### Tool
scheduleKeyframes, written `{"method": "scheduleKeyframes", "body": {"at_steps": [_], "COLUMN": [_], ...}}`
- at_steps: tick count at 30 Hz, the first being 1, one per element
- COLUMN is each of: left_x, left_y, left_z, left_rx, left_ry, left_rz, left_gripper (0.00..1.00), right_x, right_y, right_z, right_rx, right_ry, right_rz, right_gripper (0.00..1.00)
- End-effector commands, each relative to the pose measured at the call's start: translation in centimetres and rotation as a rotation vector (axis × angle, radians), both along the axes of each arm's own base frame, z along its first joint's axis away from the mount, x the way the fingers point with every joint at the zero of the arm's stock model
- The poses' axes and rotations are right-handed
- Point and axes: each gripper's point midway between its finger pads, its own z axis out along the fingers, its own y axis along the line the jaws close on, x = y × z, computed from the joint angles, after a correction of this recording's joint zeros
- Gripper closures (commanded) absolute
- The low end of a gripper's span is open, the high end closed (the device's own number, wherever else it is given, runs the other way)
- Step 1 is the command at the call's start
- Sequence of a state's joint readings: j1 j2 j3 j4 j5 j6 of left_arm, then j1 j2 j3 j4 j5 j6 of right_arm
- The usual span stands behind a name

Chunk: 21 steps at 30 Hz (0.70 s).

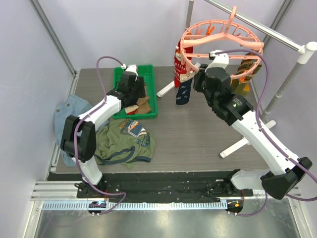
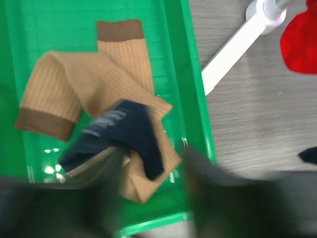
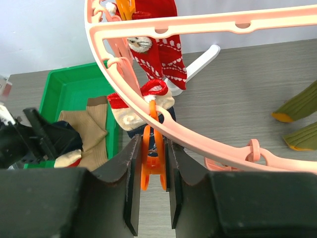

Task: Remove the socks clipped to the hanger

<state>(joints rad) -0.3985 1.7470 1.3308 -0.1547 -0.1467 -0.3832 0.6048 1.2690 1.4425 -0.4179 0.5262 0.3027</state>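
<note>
The hanger's point(image 3: 198, 22) orange clip point(image 3: 153, 166), pinching a red-cuffed sock point(image 3: 148, 99), sat clamped between the fingers point(image 3: 130, 188) of the right claw point(image 3: 152, 146); the left claw point(image 2: 153, 158) hung apart over the navy sock point(image 2: 133, 126).

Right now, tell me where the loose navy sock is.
Left wrist view: the navy sock lies in the green tray atop the tan socks, just ahead of the left gripper.

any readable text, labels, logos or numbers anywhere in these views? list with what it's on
Nothing is legible in any view.
T-shirt chest print: a graphic; any lettering is too small to read.
Red sock: white pattern and a face, no words.
Hanger, orange clip, green tray: no markings visible.
</note>
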Motion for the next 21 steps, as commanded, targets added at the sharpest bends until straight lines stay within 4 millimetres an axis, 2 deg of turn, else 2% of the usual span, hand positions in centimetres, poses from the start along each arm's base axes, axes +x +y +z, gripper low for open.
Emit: {"method": "scheduleKeyframes", "body": {"at_steps": [1, 3, 5, 6, 11, 15, 21], "left_x": [1.7, 1.1, 0.4, -0.2, -2.8, -3.9, -5.8], "left_y": [-1.4, -2.2, -3.4, -3.9, -7.5, -9.7, -14.0], "left_z": [5.4, 7.4, 9.3, 10.4, 12.9, 13.6, 14.0], "left_rx": [-0.091, -0.129, -0.171, -0.192, -0.260, -0.265, -0.307], "left_ry": [-0.114, -0.157, -0.201, -0.222, -0.274, -0.300, -0.338], "left_rz": [-0.057, -0.110, -0.182, -0.218, -0.391, -0.447, -0.606], "left_gripper": [0.25, 0.16, 0.11, 0.09, 0.09, 0.09, 0.10], "right_x": [-0.2, -0.2, -0.1, -0.2, -0.3, -0.4, -0.5], "right_y": [0.3, 0.4, 0.5, 0.5, 0.4, 0.3, 0.5], "right_z": [2.0, 1.8, 1.7, 1.8, 1.8, 1.7, 1.5], "right_rx": [0.041, 0.038, 0.038, 0.038, 0.040, 0.039, 0.039], "right_ry": [-0.057, -0.053, -0.049, -0.052, -0.053, -0.050, -0.046], "right_rz": [0.029, 0.031, 0.034, 0.035, 0.037, 0.040, 0.052], "right_gripper": [0.72, 0.72, 0.72, 0.72, 0.71, 0.71, 0.71]}}
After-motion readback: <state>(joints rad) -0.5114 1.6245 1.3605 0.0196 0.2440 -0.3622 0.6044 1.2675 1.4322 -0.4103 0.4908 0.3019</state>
